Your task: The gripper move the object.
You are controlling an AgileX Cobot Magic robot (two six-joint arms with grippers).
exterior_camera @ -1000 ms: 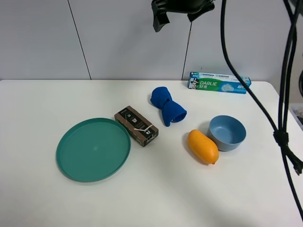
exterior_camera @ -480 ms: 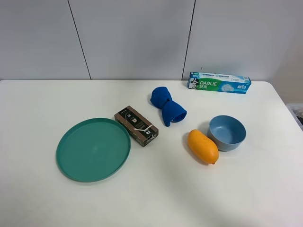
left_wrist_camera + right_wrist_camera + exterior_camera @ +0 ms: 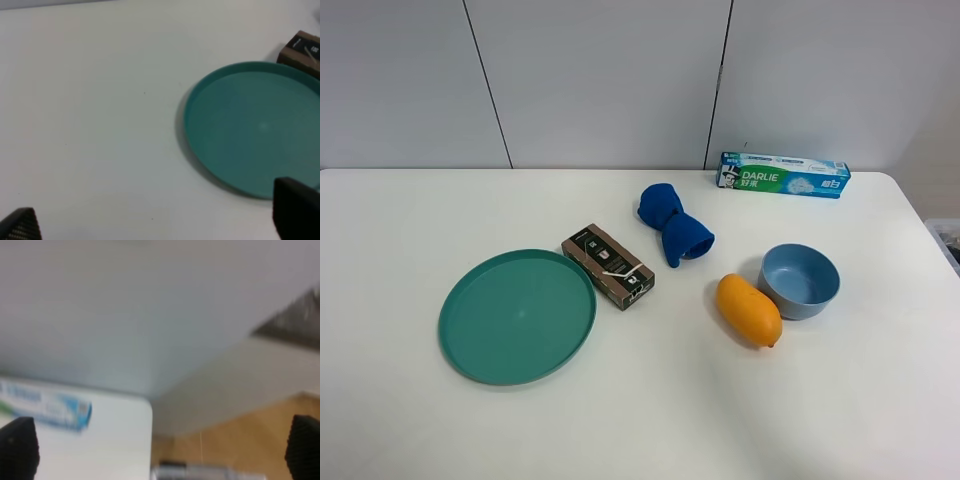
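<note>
White tabletop (image 3: 400,200) on my high camera carries the cloth (image 3: 674,224), lying loose and well apart from both grippers. My left gripper (image 3: 159,220) hangs spread wide with the plate (image 3: 255,125) just ahead of it. My right gripper (image 3: 160,450) is equally spread and faces the toothpaste box (image 3: 47,407).

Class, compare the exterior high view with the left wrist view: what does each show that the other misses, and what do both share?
Only the exterior high view shows the cloth, mango, bowl and toothpaste box. Only the left wrist view shows the left gripper, its fingertips wide apart. Both show the plate, the brown box (just a corner in the wrist view) and the table.
</note>
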